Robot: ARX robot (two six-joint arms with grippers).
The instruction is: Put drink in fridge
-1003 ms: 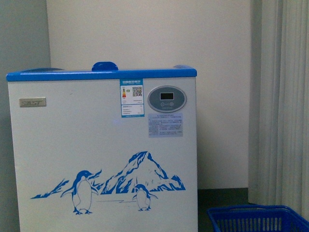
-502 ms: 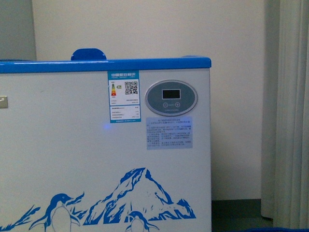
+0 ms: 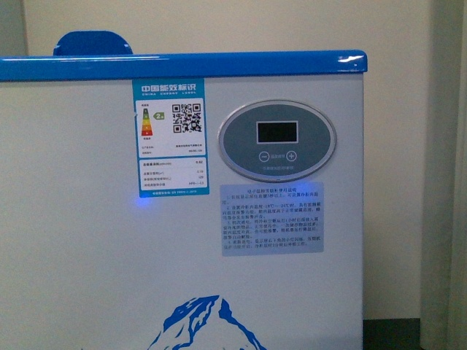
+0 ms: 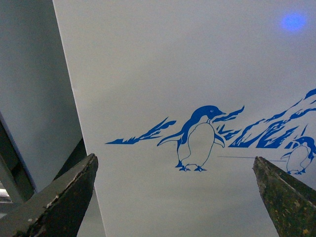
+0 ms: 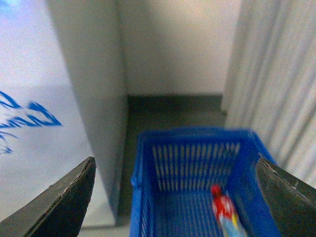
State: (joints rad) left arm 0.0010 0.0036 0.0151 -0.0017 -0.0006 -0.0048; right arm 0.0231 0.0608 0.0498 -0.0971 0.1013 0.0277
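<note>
Plain cream wall [image 3: 219, 25] behind, dim room, grey floor [image 5: 168, 116]. You had the left gripper [image 4: 174, 163] spread wide with nothing in it, facing the fridge [image 3: 73, 255] front at the penguin drawing [image 4: 197, 140]. The body camera sat close to the fridge's white front wall, with the blue top rim [image 3: 182, 65] high in view, the energy label [image 3: 168, 137] left of the display panel [image 3: 277, 140], and a blue lid handle [image 3: 93, 44] poking up behind the rim. You couldn't see the lid itself, so open or closed: cannot tell.

The right gripper [image 5: 175, 163] was equally wide open and empty, aimed down at the blue basket [image 5: 140, 163] on the floor just beside the fridge's right side. The drink [image 5: 223, 207] lay flat on the basket's bottom, close to the side wall nearest the curtain [image 5: 276, 74]. That view was blurry.

Risks as I judge them:
- The bottle lying so near the basket wall could jam a finger against the plastic or nudge the bottle so it rolls.
- With the fridge so close, a left arm swing could scrape its front.
- You would be lifting toward a lid you hadn't checked, and the drink could knock the rim or glass.
</note>
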